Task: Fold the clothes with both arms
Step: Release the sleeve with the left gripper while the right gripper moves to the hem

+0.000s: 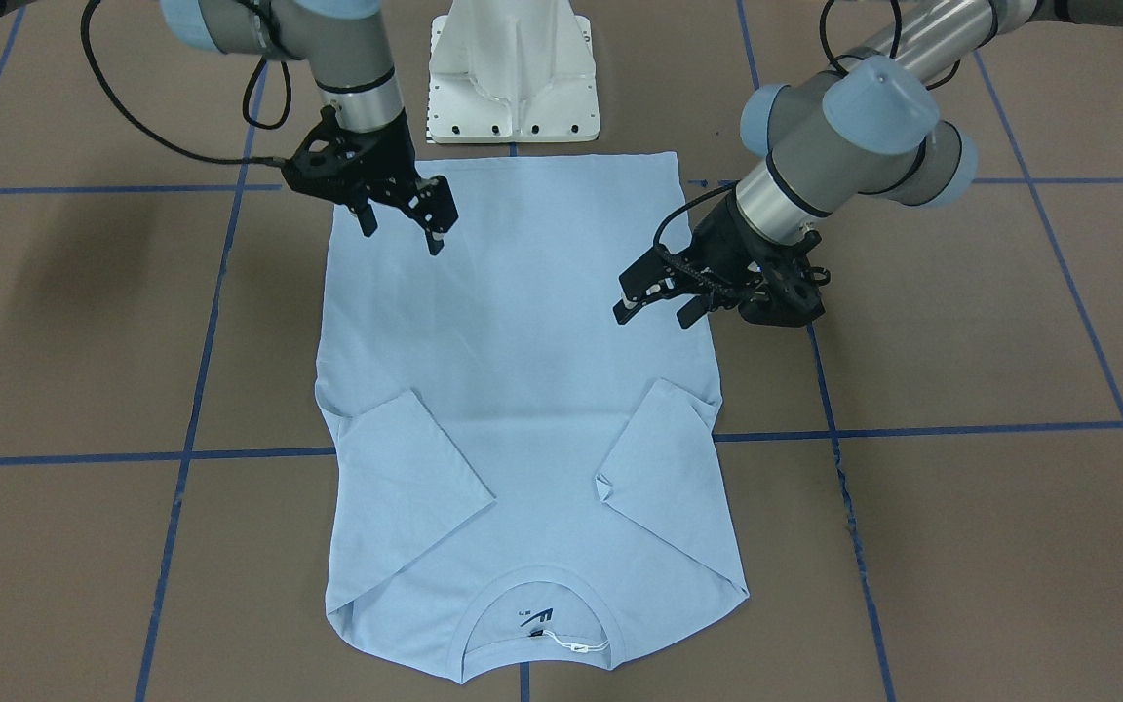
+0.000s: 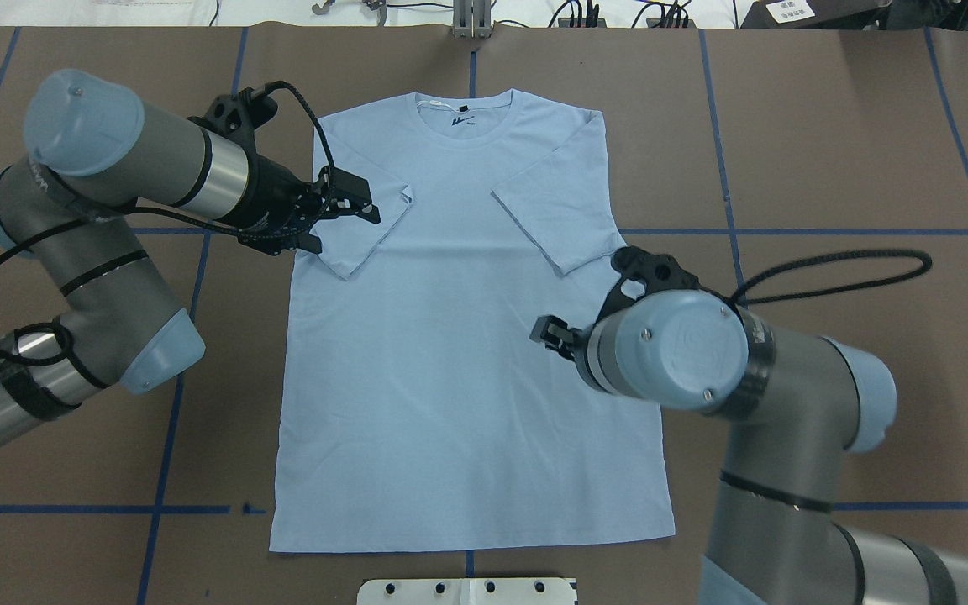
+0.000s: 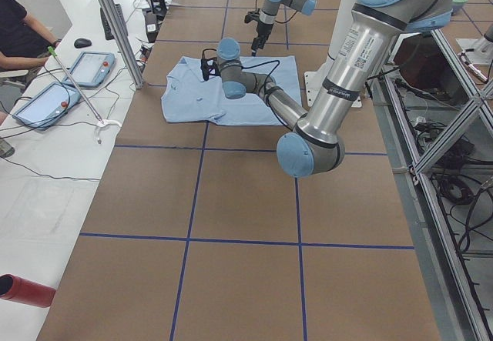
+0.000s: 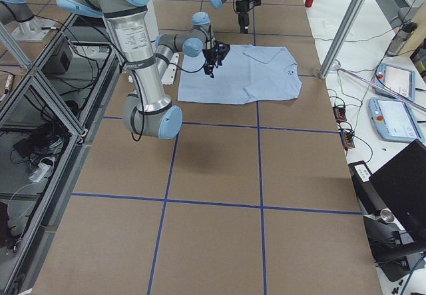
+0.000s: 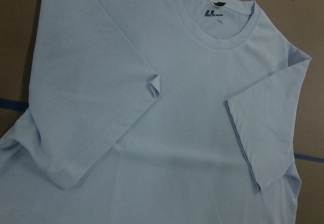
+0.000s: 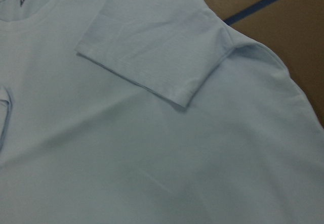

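Observation:
The light blue T-shirt lies flat on the brown table, collar away from the robot, both short sleeves folded inward over the body. Its chest print is hidden. The white neck tag shows inside the collar. In the overhead view the shirt lies between the arms. My left gripper is open and empty, hovering over the shirt's edge by the left sleeve; it also shows in the overhead view. My right gripper is open and empty above the shirt nearer the hem, mostly hidden under its wrist in the overhead view.
The white pedestal base stands just behind the shirt's hem. Blue tape lines cross the table. An operator, tablets and a red cylinder sit on the side bench beyond the table's far edge.

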